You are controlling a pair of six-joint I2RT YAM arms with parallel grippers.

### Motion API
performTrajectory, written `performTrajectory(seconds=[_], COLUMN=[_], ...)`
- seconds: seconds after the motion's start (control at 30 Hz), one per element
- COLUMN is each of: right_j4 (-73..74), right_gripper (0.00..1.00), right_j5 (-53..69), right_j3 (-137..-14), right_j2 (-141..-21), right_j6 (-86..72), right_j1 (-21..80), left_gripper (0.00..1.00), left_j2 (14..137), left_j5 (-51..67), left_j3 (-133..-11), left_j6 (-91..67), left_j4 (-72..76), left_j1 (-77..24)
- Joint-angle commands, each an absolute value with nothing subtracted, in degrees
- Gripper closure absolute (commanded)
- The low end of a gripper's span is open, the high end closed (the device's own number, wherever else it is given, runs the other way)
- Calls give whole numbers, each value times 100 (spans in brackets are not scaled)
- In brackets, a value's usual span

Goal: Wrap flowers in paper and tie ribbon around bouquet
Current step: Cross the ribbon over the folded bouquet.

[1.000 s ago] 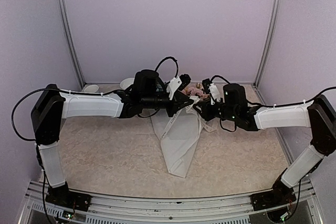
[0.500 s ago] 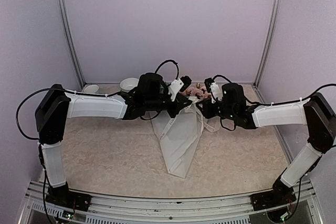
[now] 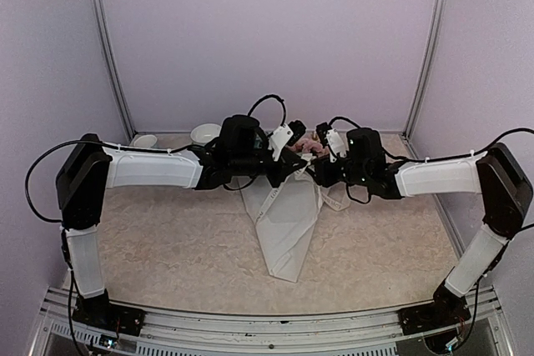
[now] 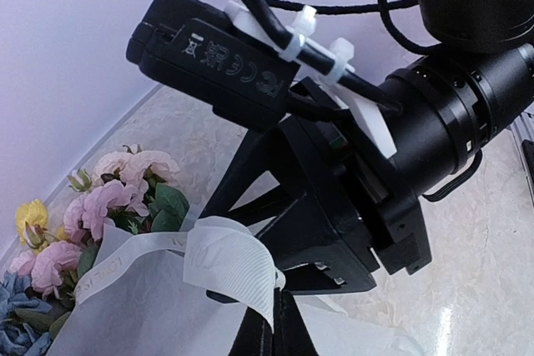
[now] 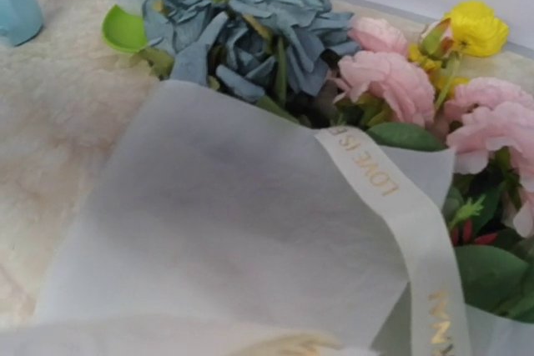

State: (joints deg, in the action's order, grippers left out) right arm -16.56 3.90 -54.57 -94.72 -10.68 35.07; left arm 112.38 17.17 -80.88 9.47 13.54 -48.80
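Left wrist view: the left gripper (image 4: 270,338) shows only as two dark fingers at the bottom edge, clenched on the ribbon (image 4: 224,258). The cream band rises from them in a loose loop, then runs left across the wrapped bunch.

Facing them at close range is the right gripper (image 3: 317,174). Its fingers look parted, with the ribbon loop hanging in front of them. Whether any ribbon lies between them cannot be told.

Over the last second the right arm has slid left, closing on the left gripper, and its fingers have spread wider. The left arm shifted a little to the right early on and has kept its pinch.

Right wrist view: the ribbon, printed with small gold lettering, lies slantwise over the white paper (image 5: 209,231) just below the flowers (image 5: 250,35). Blue heads sit on the left, pink and yellow blooms on the right.

From above, the bouquet (image 3: 288,223) lies on the worktop (image 3: 167,239) near the middle of the far edge. Its paper point aims at the near edge. A white bowl (image 3: 203,132) stands behind the left arm.

The wrapping looks done. No knot shows, so tying seems under way, probably with the right side letting go to take a new hold.
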Motion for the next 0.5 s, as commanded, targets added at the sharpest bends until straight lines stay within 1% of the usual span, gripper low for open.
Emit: performTrajectory(seconds=[0.0,0.13,0.3,0.37,0.47], right_j4=[-1563,-1398,-489,-481,-594], right_gripper=[53,53,58,57,57], right_j5=[923,2042,3562,3693,3478], right_j3=[-5232,-4767,-4976,-5023,-5117], right_j2=[-9069,-8169,-7706,-7623,-7789], right_j6=[-719,-409,-278,-412,-751], right_j1=[3472,3391,2903,2626,2252], left_gripper=[100,100,100,100,100], left_j2=[11188,11068,10761,10680,10559], left_j5=[1408,1030,735,709,748], left_j3=[-8223,-8225,-8100,-8042,-7919], left_j6=[992,1240,1746,1808,1905], left_j4=[1260,1035,989,1038,1167], left_j1=[-4834,-4891,-5134,-5175,-5194])
